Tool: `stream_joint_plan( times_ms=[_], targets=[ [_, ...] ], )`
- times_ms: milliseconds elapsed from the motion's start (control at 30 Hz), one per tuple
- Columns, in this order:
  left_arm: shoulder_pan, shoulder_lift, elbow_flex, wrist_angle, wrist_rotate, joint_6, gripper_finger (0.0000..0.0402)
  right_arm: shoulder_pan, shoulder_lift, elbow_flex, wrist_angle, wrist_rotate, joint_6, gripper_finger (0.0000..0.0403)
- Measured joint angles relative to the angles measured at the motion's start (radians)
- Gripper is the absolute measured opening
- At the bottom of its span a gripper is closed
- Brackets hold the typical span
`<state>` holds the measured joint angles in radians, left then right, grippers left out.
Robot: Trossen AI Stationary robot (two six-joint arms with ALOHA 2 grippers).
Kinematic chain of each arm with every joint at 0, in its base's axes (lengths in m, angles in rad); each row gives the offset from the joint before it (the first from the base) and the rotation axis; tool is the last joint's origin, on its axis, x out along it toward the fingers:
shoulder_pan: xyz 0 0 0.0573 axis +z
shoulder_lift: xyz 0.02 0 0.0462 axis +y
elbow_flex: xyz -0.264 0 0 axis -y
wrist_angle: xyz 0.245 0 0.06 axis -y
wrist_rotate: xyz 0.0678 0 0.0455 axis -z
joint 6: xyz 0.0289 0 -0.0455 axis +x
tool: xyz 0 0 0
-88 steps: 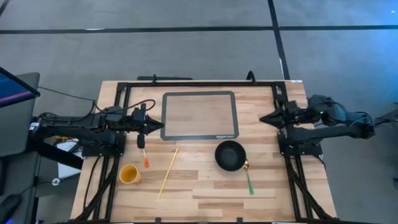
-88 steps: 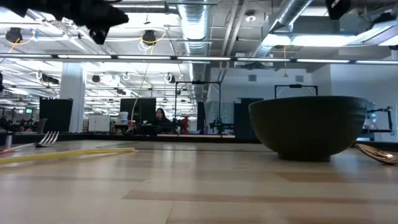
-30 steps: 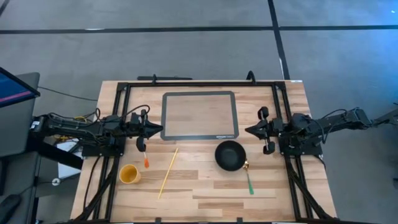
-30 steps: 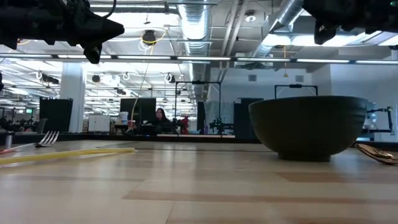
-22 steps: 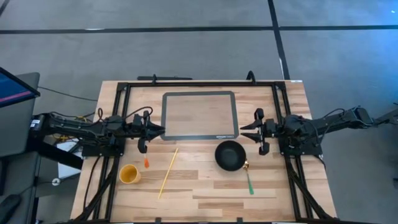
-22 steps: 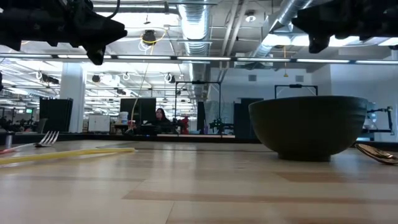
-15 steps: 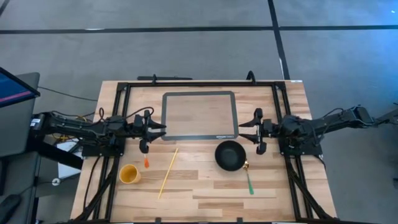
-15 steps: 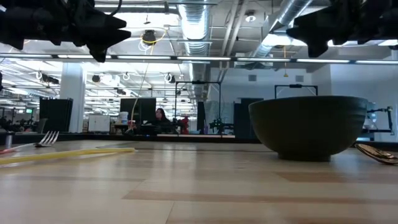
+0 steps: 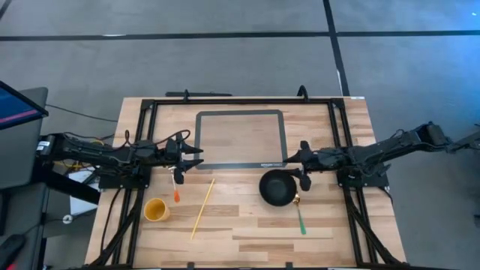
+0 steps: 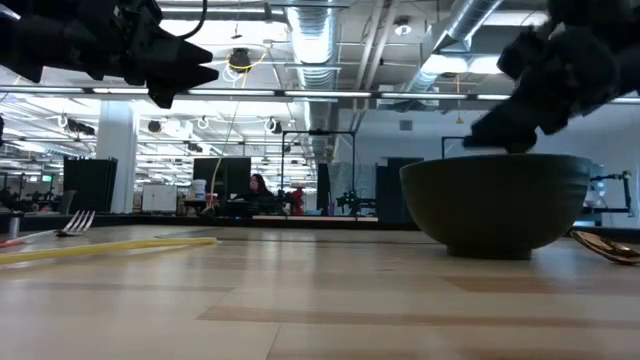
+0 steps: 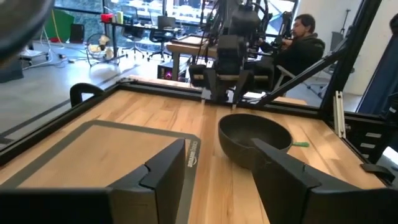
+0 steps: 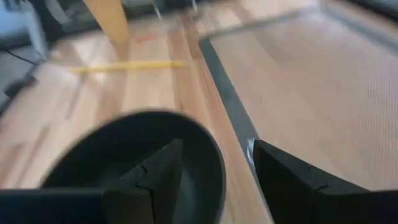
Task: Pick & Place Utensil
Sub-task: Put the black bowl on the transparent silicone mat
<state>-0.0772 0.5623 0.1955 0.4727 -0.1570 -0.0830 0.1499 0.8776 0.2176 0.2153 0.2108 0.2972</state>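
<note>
Since the spoon (image 9: 299,214) lies beside the bowl (image 9: 277,187), I hold my right claw (image 9: 302,166) open and empty above the bowl's rim.

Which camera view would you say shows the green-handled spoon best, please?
The high view: the whole green-handled spoon lies beside the black bowl. The low view catches only its head at the edge; the left wrist view shows a bit of green handle behind the bowl; the right wrist view shows none.
</note>
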Motion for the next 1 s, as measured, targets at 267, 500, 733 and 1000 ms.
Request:
stream_joint_plan(
  times_ms=[267,500,733,1000],
  targets=[
    [0.000,0.002,0.000,0.000,0.000,0.000,0.0179,-0.045,0.165,0.000,0.003,-0.001,0.034,0.0189],
    [0.000,0.002,0.000,0.000,0.000,0.000,0.0179,-0.057,0.244,0.000,0.003,-0.052,0.045,0.0159],
    [0.000,0.002,0.000,0.000,0.000,0.000,0.0179,-0.057,0.280,0.000,0.003,-0.054,0.044,0.0051],
    [0.000,0.002,0.000,0.000,0.000,-0.001,0.0179,-0.053,0.278,0.005,0.083,-0.063,0.050,0.0019]
  ],
)
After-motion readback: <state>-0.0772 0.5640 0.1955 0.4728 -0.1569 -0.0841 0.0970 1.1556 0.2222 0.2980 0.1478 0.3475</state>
